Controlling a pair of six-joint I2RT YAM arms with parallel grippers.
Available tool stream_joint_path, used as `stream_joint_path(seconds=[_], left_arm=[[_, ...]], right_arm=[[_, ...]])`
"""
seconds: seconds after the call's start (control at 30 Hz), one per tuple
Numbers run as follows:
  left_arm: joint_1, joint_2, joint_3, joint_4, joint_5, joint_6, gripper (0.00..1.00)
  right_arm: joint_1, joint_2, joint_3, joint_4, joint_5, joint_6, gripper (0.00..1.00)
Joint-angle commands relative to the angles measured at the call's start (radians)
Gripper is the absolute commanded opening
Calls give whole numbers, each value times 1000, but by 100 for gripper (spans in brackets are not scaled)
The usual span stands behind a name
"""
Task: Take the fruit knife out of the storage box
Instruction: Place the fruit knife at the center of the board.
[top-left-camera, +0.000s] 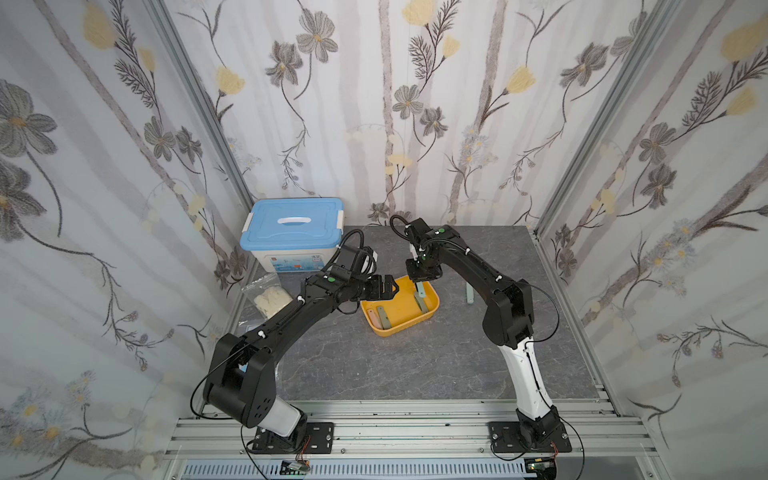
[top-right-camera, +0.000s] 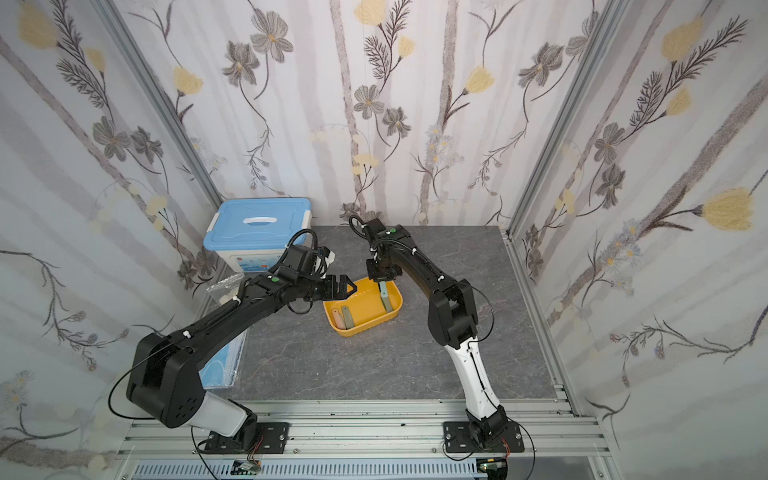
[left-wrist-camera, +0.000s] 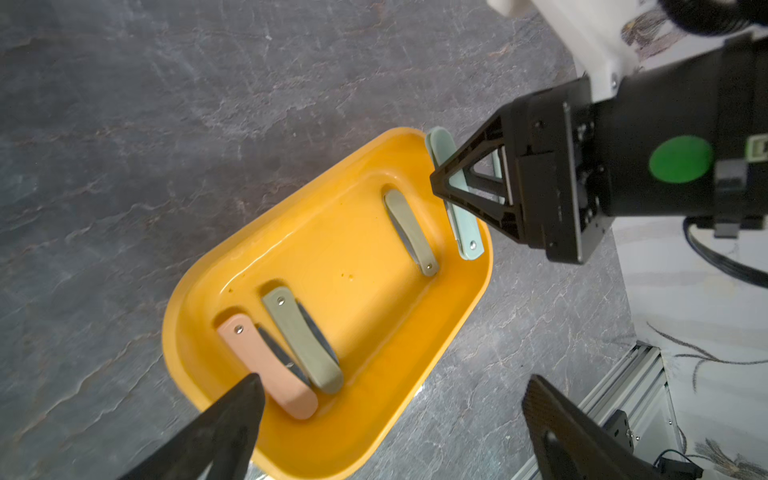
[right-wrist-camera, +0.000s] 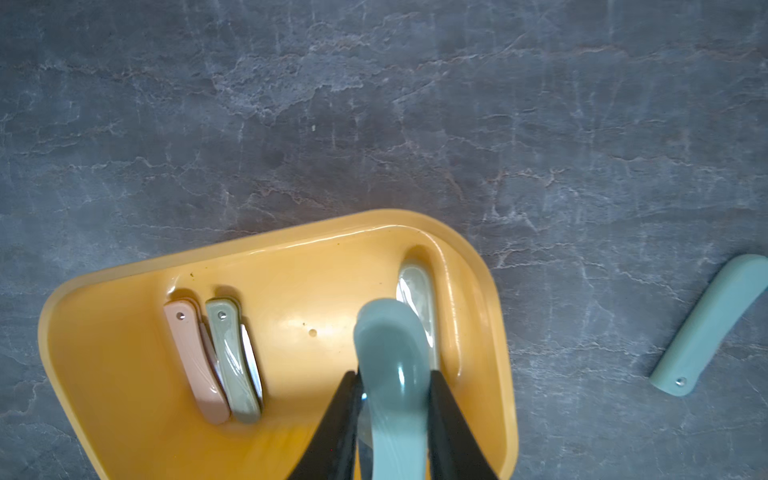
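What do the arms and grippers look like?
The left arm and right arm are black with white lower links, black cables with white ties and a green dot near each wrist. The left gripper and right gripper have black triangular, open-framed fingers.

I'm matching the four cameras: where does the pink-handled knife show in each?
Top view: pink-handled knife at the storage box's near-left end.
Top view: same end.
Left wrist: between the box's end wall and the olive knife, here.
Right wrist: likewise.
Shared landmark: that olive knife alongside it.
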Motion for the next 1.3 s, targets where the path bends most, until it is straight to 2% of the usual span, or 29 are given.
stream_joint_path(seconds=[0.0, 0.37, 0.5, 0.57, 0.67, 0.93, 1.1, 1.2, 1.27], left_arm=[[-18, 85, 96, 22, 24, 6, 100], [-88, 441, 503, -44, 54, 2, 100], [-101, 529, 616, -61, 62, -10, 100], [-106, 568, 662, -65, 63, -19, 100], [-115, 617, 719, -73, 69, -24, 100], [-132, 673, 772, -82, 55, -24, 100], [-131, 686, 782, -98, 52, -24, 100], [-132, 682, 781, -104, 43, -20, 100], [-130, 674, 777, -112, 26, -17, 100]], right_arm=[[-36, -22, 7, -33, 8, -15, 0], [-176, 4, -1, -62, 28, -45, 0], [-205, 30, -16, -66, 42, -60, 0], [-217, 37, -36, -64, 59, -63, 5], [-236, 62, -42, -62, 48, -59, 7], [-262, 135, -33, -59, 13, -49, 16], [-269, 162, -32, -58, 6, -60, 18], [-274, 168, -32, -57, 1, -64, 27], [-276, 167, -32, -57, 5, -65, 42]])
